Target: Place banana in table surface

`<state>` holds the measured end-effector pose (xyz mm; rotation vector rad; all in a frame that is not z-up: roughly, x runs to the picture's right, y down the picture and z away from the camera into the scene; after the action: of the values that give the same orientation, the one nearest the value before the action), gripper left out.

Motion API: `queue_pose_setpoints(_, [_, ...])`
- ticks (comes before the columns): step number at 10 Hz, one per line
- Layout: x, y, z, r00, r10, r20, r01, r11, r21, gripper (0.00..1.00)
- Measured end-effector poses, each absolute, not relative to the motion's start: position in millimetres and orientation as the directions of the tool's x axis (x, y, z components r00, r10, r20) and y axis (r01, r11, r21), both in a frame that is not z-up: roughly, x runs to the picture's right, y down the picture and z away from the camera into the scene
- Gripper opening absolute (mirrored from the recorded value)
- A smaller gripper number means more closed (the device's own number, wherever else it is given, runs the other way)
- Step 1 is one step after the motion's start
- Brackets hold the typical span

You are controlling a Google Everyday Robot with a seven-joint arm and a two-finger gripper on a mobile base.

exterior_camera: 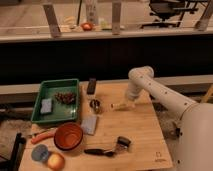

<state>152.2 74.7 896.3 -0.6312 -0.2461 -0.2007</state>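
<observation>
The banana (pixel 120 105), small, pale and slim, lies low over the middle of the tan wooden table surface (pixel 142 132), just right of a small metal cup (pixel 95 105). My gripper (pixel 128 103) is at the banana's right end, at the tip of the white arm (pixel 150 87) that reaches in from the right. I cannot tell whether the banana rests on the wood or is still held just above it.
A green tray (pixel 74 107) at the left holds a blue sponge (pixel 46 106) and a dark cluster (pixel 65 97). Near the front are an orange bowl (pixel 68 136), a carrot (pixel 42 136), a round yellow-orange fruit (pixel 56 161), a grey pad (pixel 90 125), a black utensil (pixel 100 151) and a small can (pixel 122 143). A dark block (pixel 91 86) stands at the back.
</observation>
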Motion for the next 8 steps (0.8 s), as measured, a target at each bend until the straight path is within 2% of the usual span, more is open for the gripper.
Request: queue_pose_setpoints(8, [149.8, 23.9, 778.8, 0.929, -0.211, 0.302, 0.336, 0.823, -0.458, 0.0])
